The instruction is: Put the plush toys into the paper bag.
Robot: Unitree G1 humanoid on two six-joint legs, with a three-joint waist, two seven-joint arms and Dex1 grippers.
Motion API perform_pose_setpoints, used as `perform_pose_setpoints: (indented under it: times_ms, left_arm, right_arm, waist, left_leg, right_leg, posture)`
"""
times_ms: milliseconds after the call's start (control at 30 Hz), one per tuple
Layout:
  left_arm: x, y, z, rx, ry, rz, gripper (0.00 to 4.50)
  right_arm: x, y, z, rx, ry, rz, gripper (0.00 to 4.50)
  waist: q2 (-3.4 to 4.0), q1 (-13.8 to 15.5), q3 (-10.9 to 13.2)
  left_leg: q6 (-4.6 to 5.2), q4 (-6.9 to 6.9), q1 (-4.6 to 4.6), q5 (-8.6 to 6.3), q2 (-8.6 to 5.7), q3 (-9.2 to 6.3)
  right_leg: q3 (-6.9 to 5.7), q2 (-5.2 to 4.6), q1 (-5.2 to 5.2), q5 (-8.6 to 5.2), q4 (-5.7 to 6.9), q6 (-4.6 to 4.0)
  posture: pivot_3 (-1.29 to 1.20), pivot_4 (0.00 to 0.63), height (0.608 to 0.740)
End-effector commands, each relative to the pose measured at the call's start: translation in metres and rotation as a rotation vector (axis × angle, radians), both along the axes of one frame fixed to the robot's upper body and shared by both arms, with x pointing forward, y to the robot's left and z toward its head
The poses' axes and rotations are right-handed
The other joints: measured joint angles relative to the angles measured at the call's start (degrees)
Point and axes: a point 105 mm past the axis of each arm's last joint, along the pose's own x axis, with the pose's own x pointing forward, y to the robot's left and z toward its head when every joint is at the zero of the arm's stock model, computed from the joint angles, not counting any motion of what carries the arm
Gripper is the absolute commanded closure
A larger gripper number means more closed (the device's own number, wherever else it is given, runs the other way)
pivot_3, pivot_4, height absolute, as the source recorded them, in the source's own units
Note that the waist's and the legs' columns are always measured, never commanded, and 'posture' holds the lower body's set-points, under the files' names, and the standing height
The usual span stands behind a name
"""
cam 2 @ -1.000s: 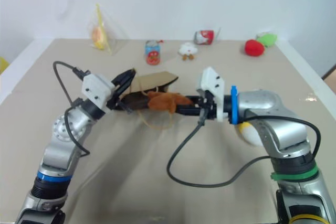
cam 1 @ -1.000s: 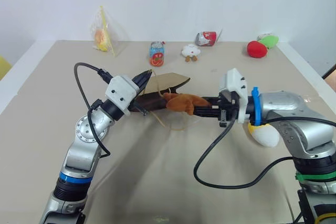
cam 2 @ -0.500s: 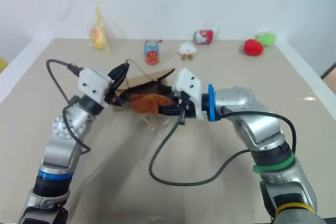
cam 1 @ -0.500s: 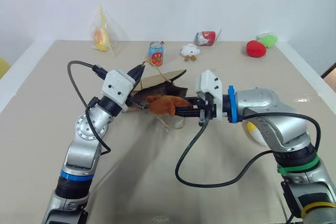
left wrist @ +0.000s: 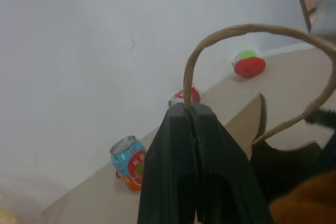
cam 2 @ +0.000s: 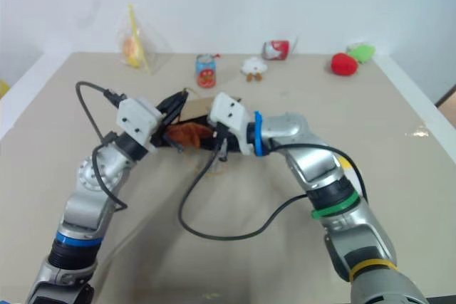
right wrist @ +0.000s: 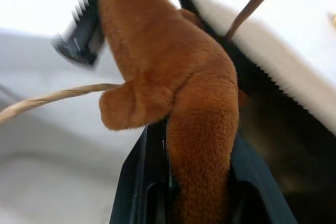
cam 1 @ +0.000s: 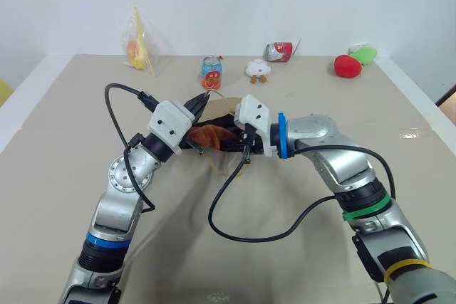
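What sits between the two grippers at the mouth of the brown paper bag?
The small brown furry plush toy, clamped in the right gripper, at the brown paper bag, whose cord handle the left gripper pinches; head views.

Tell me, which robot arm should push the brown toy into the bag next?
The right. Its gripper already grips the brown plush toy at the paper bag mouth, while the left gripper is shut on the bag's handle, holding it open.

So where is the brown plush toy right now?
Mid-table in the head views, the brown plush toy is clamped in the right pincer at the paper bag mouth, beside the left pincer.
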Motion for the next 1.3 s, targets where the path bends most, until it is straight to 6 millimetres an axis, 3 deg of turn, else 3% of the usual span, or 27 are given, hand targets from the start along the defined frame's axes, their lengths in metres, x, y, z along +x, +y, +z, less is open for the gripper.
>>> perform_pose_setpoints:
  times_ms: [33, 233, 467, 700, 967, 1300]
  left_arm:
    - [-0.011, -0.007, 0.030, -0.032, -0.115, -0.041, 4.50]
    - [-0.009, -0.005, 0.037, -0.049, -0.117, -0.043, 4.50]
    - [-0.013, -0.009, 0.030, -0.061, -0.082, -0.069, 4.50]
    - [-0.017, -0.013, 0.023, -0.056, -0.047, -0.085, 4.50]
    - [-0.009, -0.008, 0.010, -0.057, 0.012, -0.059, 4.50]
    - [-0.004, -0.012, 0.013, -0.026, -0.011, -0.068, 4.50]
  right_arm:
    - [0.007, 0.002, -0.009, -0.037, -0.001, -0.017, 3.90]
    - [0.015, 0.001, -0.025, -0.072, 0.024, -0.052, 3.90]
    - [0.032, 0.007, -0.025, -0.012, 0.008, -0.143, 3.90]
    - [0.050, 0.014, -0.006, 0.085, -0.048, -0.232, 3.90]
    - [0.052, 0.021, 0.028, 0.160, -0.116, -0.227, 3.90]
    - [0.037, 0.019, 0.028, 0.152, -0.083, -0.195, 3.90]
  waist:
    - [0.00, 0.01, 0.00]
    - [0.00, -0.02, 0.00]
    - [0.00, -0.02, 0.00]
    - [-0.01, -0.06, 0.00]
    - [0.00, -0.06, 0.00]
    - [0.00, -0.04, 0.00]
  left_leg:
    - [0.00, 0.01, 0.01, 0.00, 0.00, 0.00]
    - [0.00, 0.01, -0.02, 0.00, 0.00, 0.01]
    - [0.00, 0.00, -0.03, 0.00, 0.00, 0.00]
    - [0.00, 0.00, -0.04, 0.00, 0.00, 0.02]
    - [0.00, -0.01, -0.05, 0.00, 0.00, 0.01]
    - [0.00, -0.02, -0.08, 0.00, 0.00, 0.00]
  right_leg:
    - [0.00, 0.00, 0.01, 0.00, 0.01, 0.00]
    - [0.00, 0.00, -0.01, 0.00, 0.00, 0.00]
    - [-0.01, 0.01, -0.02, 0.00, 0.00, -0.01]
    - [0.02, 0.00, -0.04, 0.00, 0.00, -0.01]
    - [0.01, 0.01, -0.05, 0.00, 0.00, -0.01]
    - [0.00, 0.00, -0.06, 0.00, 0.00, -0.01]
  posture:
    - [0.00, 0.150, 0.740]
    - [0.00, 0.150, 0.740]
    - [0.00, 0.150, 0.740]
    - [0.00, 0.150, 0.740]
    - [0.00, 0.150, 0.740]
    - [0.00, 0.150, 0.740]
